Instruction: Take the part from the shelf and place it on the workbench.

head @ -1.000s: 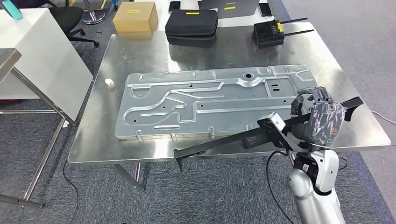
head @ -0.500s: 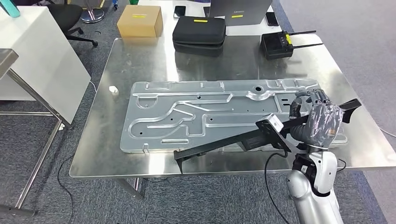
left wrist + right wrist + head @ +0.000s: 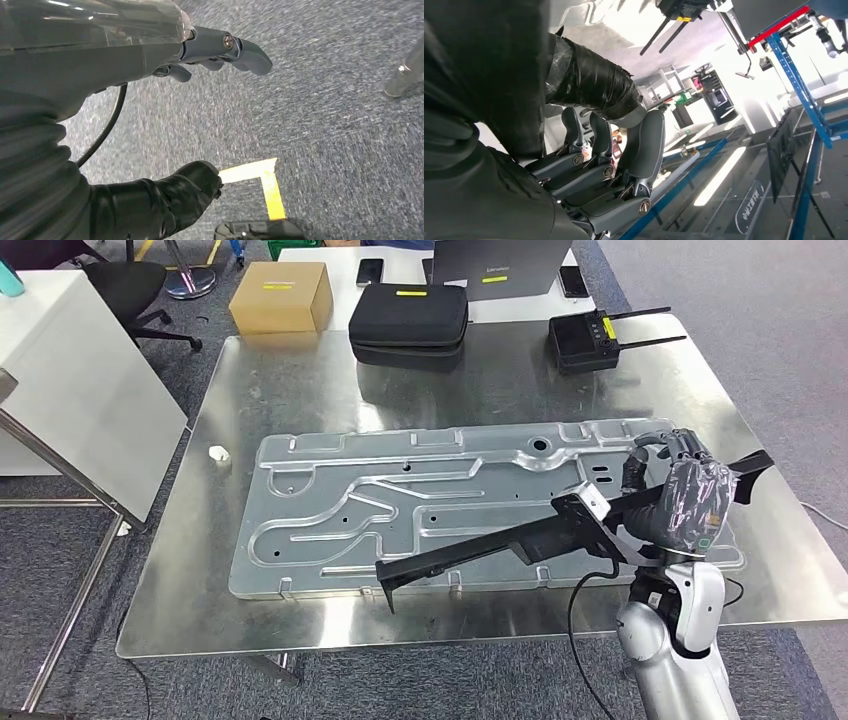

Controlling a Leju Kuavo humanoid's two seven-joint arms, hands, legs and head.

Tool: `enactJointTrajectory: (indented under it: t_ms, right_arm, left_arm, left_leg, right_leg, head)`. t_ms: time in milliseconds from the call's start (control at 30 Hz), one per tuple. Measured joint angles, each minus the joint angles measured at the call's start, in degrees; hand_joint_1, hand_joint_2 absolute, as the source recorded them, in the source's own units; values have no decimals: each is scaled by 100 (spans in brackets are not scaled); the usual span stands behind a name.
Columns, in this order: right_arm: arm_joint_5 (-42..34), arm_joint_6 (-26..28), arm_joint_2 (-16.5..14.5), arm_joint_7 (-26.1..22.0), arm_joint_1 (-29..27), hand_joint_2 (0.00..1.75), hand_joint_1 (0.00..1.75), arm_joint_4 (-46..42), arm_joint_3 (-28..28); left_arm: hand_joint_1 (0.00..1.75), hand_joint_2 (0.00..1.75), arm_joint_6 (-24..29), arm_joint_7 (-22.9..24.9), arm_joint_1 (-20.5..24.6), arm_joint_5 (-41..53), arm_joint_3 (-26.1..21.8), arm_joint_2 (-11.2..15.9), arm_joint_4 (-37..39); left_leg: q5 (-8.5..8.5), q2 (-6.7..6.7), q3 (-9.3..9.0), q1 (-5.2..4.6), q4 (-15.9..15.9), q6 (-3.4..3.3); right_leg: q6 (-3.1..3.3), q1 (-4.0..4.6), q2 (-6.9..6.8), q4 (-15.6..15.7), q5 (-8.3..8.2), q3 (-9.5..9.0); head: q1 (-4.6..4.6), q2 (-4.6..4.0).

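Observation:
The part is a long black bar with a bracket block near its middle. My right hand grips it near one end, and its free end hangs low over the front of a big stamped metal panel. That panel lies flat on the steel workbench. In the right wrist view the fingers of that hand are curled tight. My left hand hangs over grey carpet, its fingers spread and holding nothing.
Along the workbench's far edge stand a cardboard box, a black zip case and a black radio unit with antennas. A small white object lies left of the panel. A white table stands at left.
The whole picture has shifted: the camera moved closer to the workbench. The bar's free end, earlier beyond the panel's front edge, now hangs over the panel. My right hand's grip is unchanged.

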State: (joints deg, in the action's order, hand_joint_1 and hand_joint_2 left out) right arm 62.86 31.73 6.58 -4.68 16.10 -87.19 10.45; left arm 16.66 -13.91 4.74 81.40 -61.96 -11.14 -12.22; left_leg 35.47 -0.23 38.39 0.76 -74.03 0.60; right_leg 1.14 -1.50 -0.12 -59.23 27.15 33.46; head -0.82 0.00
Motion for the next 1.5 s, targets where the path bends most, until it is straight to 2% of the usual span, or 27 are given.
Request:
enactJointTrajectory:
  t_ms: [33,67,133,167,200,267,333,400,467,500,533,567,633,700,767,867,967,1000,1033,1067,1100,1167,1200,1300,1367,1433,1500]
  right_arm:
    - [0,-1,-1,0,-8,175,175,4,0]
    - [0,-1,-1,-1,-13,175,175,9,0]
    - [-4,-5,-1,-7,-13,175,87,20,0]
    - [-9,-11,-1,-13,-5,175,44,25,0]
    - [-14,-16,-1,-22,4,175,0,27,0]
    - [-21,-23,-3,-40,21,175,0,32,0]
    - [-21,-23,-8,-56,27,175,0,33,0]
    - [-21,-27,-11,-63,44,175,0,36,0]
    - [-15,-49,-12,-67,60,175,0,51,0]
    - [-5,-74,-14,-69,65,175,0,67,0]
    - [13,-101,-16,-69,77,175,0,87,0]
    - [38,-132,-18,-63,103,175,0,108,0]
    - [95,-189,-20,-40,212,175,0,149,1]
    - [130,-222,-23,-11,352,175,0,190,4]
    - [144,-229,-26,7,440,175,0,229,8]
    - [157,-238,-46,10,508,175,0,270,16]
    - [160,-246,-65,10,556,175,0,306,29]
    - [160,-248,-68,10,560,175,0,324,34]
    - [164,-254,-71,14,562,175,0,342,40]
    - [173,-269,-75,22,571,175,0,362,46]
    - [184,-298,-80,38,592,175,0,387,52]
    - [209,-406,-86,91,697,175,0,460,65]
    - [219,-493,-89,132,793,175,0,531,73]
    - [237,-747,-92,245,1142,175,0,873,119]
    - [238,-804,-93,265,1302,175,0,1068,148]
    - [234,-817,-97,268,1415,175,0,1209,170]
    - [196,-834,-100,267,1501,175,0,1351,193]
  left_arm:
    - [0,175,-5,-8,-6,7,0,-1,0]
    - [0,175,-24,-27,-12,10,-1,-1,0]
    - [0,175,-107,-98,-22,6,-1,0,1]
    - [0,175,-152,-133,-21,4,-1,0,3]
    - [0,175,-196,-162,-12,5,1,0,4]
    - [0,175,-236,-195,8,3,1,-1,7]
    - [0,87,-220,-202,6,-15,1,-1,5]
    - [0,0,-154,-159,-3,-37,-1,-1,4]
    - [0,0,-77,-87,3,-42,-2,-5,4]
    - [0,0,-49,-56,6,-36,-2,-8,4]
    - [0,0,-28,-33,7,-27,-1,-10,4]
    - [0,0,-13,-19,6,-15,-1,-11,4]
    - [0,0,8,-3,8,12,2,-18,5]
    - [0,0,32,1,19,29,4,-28,6]
    - [0,0,54,4,29,33,4,-34,7]
    - [0,0,68,13,32,33,4,-31,5]
    - [0,0,72,16,33,34,4,-31,5]
    - [0,0,72,17,29,36,4,-31,6]
    - [0,0,72,18,25,37,4,-31,6]
    - [0,0,74,22,23,37,4,-31,7]
    - [0,0,79,26,22,39,4,-30,6]
    - [0,0,90,34,26,55,6,-29,5]
    - [0,0,101,36,32,68,8,-29,4]
    - [0,0,145,49,51,94,14,-29,5]
    - [0,0,168,56,52,101,15,-30,5]
    - [0,0,176,60,55,110,16,-30,4]
    - [0,0,183,65,55,127,17,-29,4]
  left_leg:
    - [-131,0,118,17,-53,15]
    - [-363,1,131,31,105,23]
    - [-913,2,-76,44,822,27]
    - [-1059,1,-187,34,1130,15]
    - [-1102,-2,-259,22,1333,-10]
    - [-1033,-12,-297,-4,1454,-78]
    - [-1027,-15,-323,13,1514,-156]
    - [-1034,-13,-358,23,1558,-237]
    - [-1019,-14,-365,-9,1560,-287]
    - [-1010,-18,-370,-28,1557,-303]
    - [-1003,-24,-379,-47,1553,-314]
    - [-994,-31,-392,-66,1548,-320]
    - [-971,-40,-425,-97,1540,-322]
    - [-955,-42,-429,-126,1525,-298]
    - [-958,-40,-422,-133,1528,-256]
    - [-838,-32,-371,-136,1393,-166]
    - [-352,-20,63,-81,446,-67]
    - [-235,-18,231,-58,109,-45]
    - [-222,-16,326,-37,-66,-27]
    - [-326,-15,313,-21,-15,-14]
    - [-528,-12,187,-8,266,-8]
    - [-905,-9,-189,-3,1087,-15]
    - [-991,-10,-319,-11,1369,-33]
    - [-1000,-16,-385,-40,1545,-116]
    - [-1033,-14,-407,-27,1595,-198]
    - [-1056,-14,-426,-14,1636,-266]
    - [-1048,-18,-424,-28,1630,-298]
  right_leg:
    - [-7,-6,6,0,32,-41]
    - [-20,-15,13,-2,69,-92]
    - [-73,-29,27,-6,145,-190]
    - [-106,-27,33,-14,173,-212]
    - [-142,-16,37,-18,188,-211]
    - [-204,-4,37,-4,185,-190]
    - [-252,-15,25,-39,234,-179]
    - [-269,-19,17,-436,468,-3]
    - [-267,-3,16,-1181,788,386]
    - [-262,7,16,-1481,860,563]
    - [-249,16,16,-1595,820,656]
    - [-225,24,16,-1490,670,643]
    - [-144,51,16,-797,234,368]
    - [-82,92,14,-207,3,124]
    - [-68,123,15,-73,-10,77]
    - [-20,58,3,7,-47,28]
    - [13,32,-29,41,-56,-2]
    - [16,32,-36,39,-53,-3]
    - [15,30,-38,36,-48,-6]
    - [11,25,-36,31,-40,-15]
    - [-1,18,-31,26,-28,-29]
    - [-44,15,-18,10,3,-53]
    - [-75,20,-10,1,10,-48]
    - [-170,33,6,11,-5,-27]
    - [-220,18,5,-71,71,2]
    - [-248,11,5,-564,354,227]
    - [-265,17,6,-1328,663,610]
  head:
    - [0,0]
    - [-1,0]
    - [-2,0]
    - [0,0]
    - [0,0]
    - [5,0]
    - [3,0]
    - [0,0]
    - [-1,0]
    - [-2,0]
    - [-2,0]
    - [-2,0]
    - [-1,0]
    - [1,0]
    - [2,0]
    - [14,0]
    - [40,0]
    - [38,0]
    - [39,0]
    - [39,0]
    - [39,0]
    - [39,0]
    - [38,0]
    - [33,0]
    - [33,0]
    - [30,0]
    - [29,0]
